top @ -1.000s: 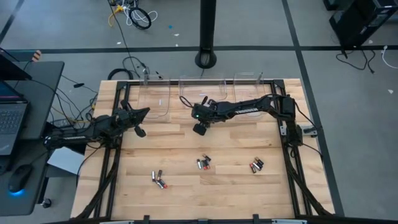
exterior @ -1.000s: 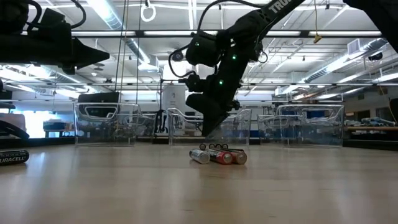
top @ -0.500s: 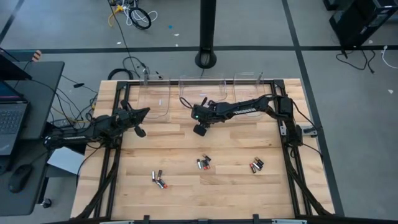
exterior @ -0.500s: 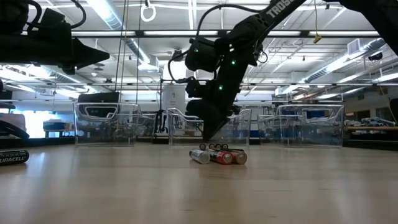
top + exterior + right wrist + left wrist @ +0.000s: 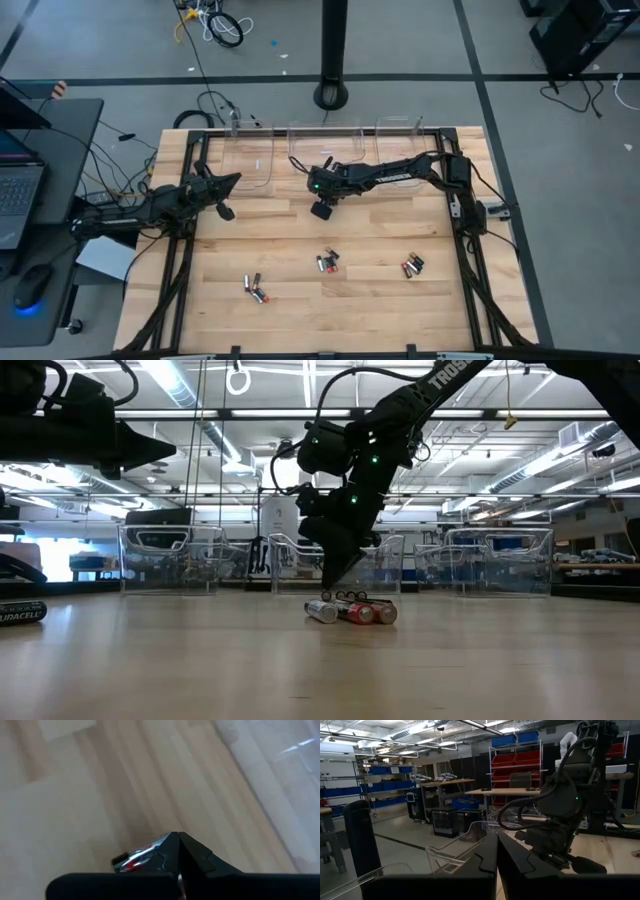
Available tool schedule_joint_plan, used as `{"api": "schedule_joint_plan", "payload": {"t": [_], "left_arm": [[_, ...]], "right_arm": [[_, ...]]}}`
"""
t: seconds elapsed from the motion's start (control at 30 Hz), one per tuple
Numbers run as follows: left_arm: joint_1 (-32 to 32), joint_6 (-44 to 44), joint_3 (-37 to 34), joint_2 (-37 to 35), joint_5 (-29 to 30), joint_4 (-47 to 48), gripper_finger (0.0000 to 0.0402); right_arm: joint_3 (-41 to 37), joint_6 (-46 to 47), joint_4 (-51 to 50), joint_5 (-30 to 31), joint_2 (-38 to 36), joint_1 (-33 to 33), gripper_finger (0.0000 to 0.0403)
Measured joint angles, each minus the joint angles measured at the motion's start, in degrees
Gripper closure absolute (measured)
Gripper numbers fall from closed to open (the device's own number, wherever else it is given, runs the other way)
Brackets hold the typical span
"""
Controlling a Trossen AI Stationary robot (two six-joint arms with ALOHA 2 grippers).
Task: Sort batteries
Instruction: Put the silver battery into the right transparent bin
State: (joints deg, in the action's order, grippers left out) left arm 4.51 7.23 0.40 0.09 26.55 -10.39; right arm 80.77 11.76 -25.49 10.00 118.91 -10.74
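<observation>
Right gripper (image 5: 322, 209) hangs above mid table, just in front of clear bins (image 5: 325, 148), fingers pinched together, nothing visibly held. Likely poised over work area for next pick.

Batteries (image 5: 327, 262) lie in three small clusters on wood table (image 5: 300, 320): middle one nearest, just toward front edge from gripper; others left and right, well apart.

Left gripper (image 5: 225, 211) clenched, empty, waits at left side.

On the bench (image 5: 300, 310), three clusters of batteries lie in a row toward the front: one at left (image 5: 256, 289), one in the middle (image 5: 327, 262), one at right (image 5: 412, 265). Three bins (image 5: 250, 160) stand along the back edge. The right tool (image 5: 322, 209) hangs between the bins and the middle cluster.
</observation>
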Motion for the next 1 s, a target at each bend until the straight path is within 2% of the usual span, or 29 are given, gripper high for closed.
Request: {"api": "schedule_joint_plan", "payload": {"t": [0.33,0.7,0.87,1.0], "left_arm": [[0.0,0.0,-0.01,-0.01,0.0,0.0,0.0385],[-0.02,0.01,-0.02,0.01,0.0,0.0,0.0385],[0.0,-0.01,-0.01,0.01,0.0,0.0,0.0385],[0.0,0.0,-0.02,0.01,0.0,0.0,0.0385]], "right_arm": [[0.0,-1.31,1.8,-3.24,0.02,0.17,0.0381],[3.34,14.82,-1.33,-2.75,-0.28,0.45,0.0306],[3.32,17.08,-1.33,-2.3,0.04,0.97,0.0269],[3.28,17.43,-1.29,-0.79,0.09,1.04,0.0258]]}}
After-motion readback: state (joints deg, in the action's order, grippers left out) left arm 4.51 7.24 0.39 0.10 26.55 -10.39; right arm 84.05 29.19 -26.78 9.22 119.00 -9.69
